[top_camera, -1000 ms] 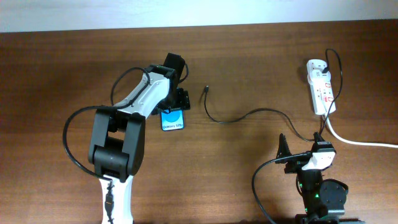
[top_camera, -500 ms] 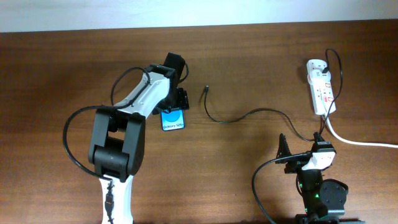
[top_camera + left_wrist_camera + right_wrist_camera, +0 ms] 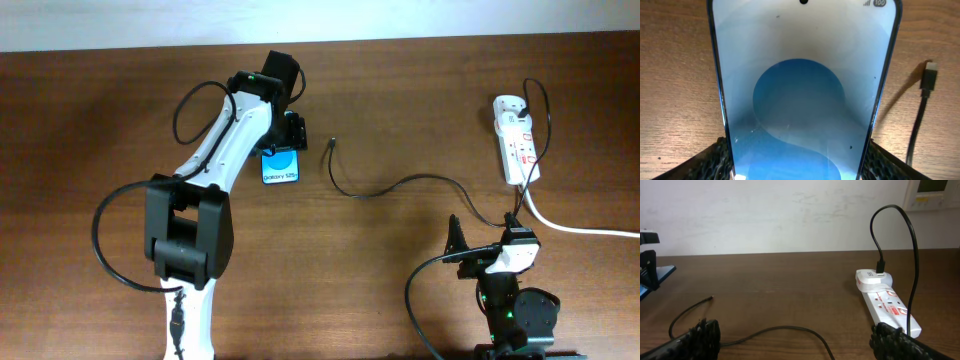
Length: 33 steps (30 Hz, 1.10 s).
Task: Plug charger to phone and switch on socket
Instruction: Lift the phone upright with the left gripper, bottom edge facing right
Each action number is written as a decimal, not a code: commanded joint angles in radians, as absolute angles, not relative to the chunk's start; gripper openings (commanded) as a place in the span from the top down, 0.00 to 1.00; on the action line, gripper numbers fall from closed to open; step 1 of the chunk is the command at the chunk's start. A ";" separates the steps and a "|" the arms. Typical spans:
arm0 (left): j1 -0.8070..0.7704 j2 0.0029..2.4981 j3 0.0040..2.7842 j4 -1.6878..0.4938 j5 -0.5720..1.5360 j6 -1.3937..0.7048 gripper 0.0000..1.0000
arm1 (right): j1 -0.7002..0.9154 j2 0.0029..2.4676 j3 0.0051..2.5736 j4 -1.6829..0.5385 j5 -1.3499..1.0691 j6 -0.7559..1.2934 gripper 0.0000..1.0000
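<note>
The phone [image 3: 281, 167], with a blue screen and a white text strip, is held between the fingers of my left gripper [image 3: 286, 140]. In the left wrist view the phone [image 3: 800, 85] fills the frame and the gripper [image 3: 797, 162] is shut on its sides. The charger's connector tip [image 3: 331, 146] lies on the table just right of the phone, apart from it, and also shows in the left wrist view [image 3: 929, 75]. Its thin black cable [image 3: 400, 184] runs right to the white socket [image 3: 516, 140]. My right gripper [image 3: 483, 236] is open and empty, well above the table.
A thick white cord [image 3: 575, 229] leaves the socket toward the right table edge. A white adapter [image 3: 872, 278] with the black cable is plugged in at the socket's far end. A white wall stands behind the far table edge.
My left gripper has moved away from me and up, carrying the phone closer to the connector tip. The right arm, cable and socket have not moved.
</note>
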<state>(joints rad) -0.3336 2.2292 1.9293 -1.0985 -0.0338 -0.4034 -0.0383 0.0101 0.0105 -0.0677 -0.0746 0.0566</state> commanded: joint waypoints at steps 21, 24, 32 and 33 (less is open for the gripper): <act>-0.275 2.229 2.141 -1.195 0.248 -0.607 1.00 | -0.032 0.004 0.006 -0.072 -0.076 0.065 0.02; -0.270 2.229 2.141 -1.195 0.250 -0.675 1.00 | -0.033 0.004 0.006 -0.044 -0.145 0.065 0.02; -0.270 2.229 2.141 -1.202 0.473 -0.977 1.00 | -0.033 0.297 0.354 -0.078 -0.390 0.253 0.02; -0.266 2.229 2.141 -1.203 0.522 -0.985 1.00 | -0.033 0.355 0.414 -0.124 -0.393 0.253 0.02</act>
